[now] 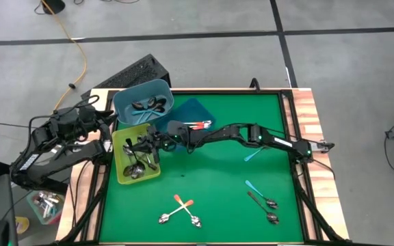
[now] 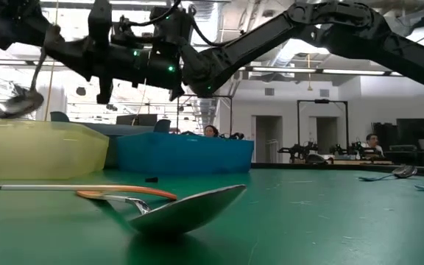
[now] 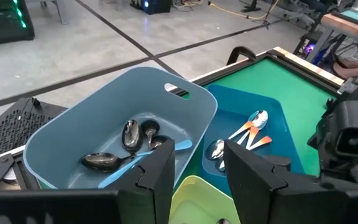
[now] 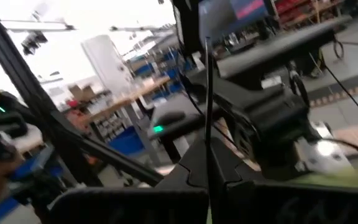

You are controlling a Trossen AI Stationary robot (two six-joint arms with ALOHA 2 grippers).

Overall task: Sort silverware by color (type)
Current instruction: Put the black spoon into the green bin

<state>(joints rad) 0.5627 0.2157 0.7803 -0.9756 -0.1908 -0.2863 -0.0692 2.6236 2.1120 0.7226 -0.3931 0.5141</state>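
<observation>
My right gripper (image 1: 144,144) reaches across the table to above the yellow-green bin (image 1: 122,171), which holds silver spoons, and is shut on a thin dark-handled spoon (image 2: 17,101). My left gripper (image 3: 197,177) waits open at the table's left edge, beside the light-blue bin (image 1: 163,92) of teal-handled spoons. Orange-handled spoons (image 3: 248,134) lie in the dark teal tray (image 1: 198,109). Loose silverware on the green mat: two crossed orange spoons (image 1: 181,208), a teal one (image 1: 254,154), and more at the near right (image 1: 264,203). My right gripper pinches the spoon's thin handle (image 4: 207,118) between its two shut fingers, and the handle runs on past the fingertips. In the low view the spoon hangs on a slant, bowl lowest, just above the yellow-green bin's rim (image 2: 43,125) and clear of it.
The three containers stand close together at the far left of the mat. Wooden borders (image 1: 306,109) frame the table. A black keyboard-like block (image 1: 139,72) lies beyond the far left corner. The mat's middle holds only scattered spoons.
</observation>
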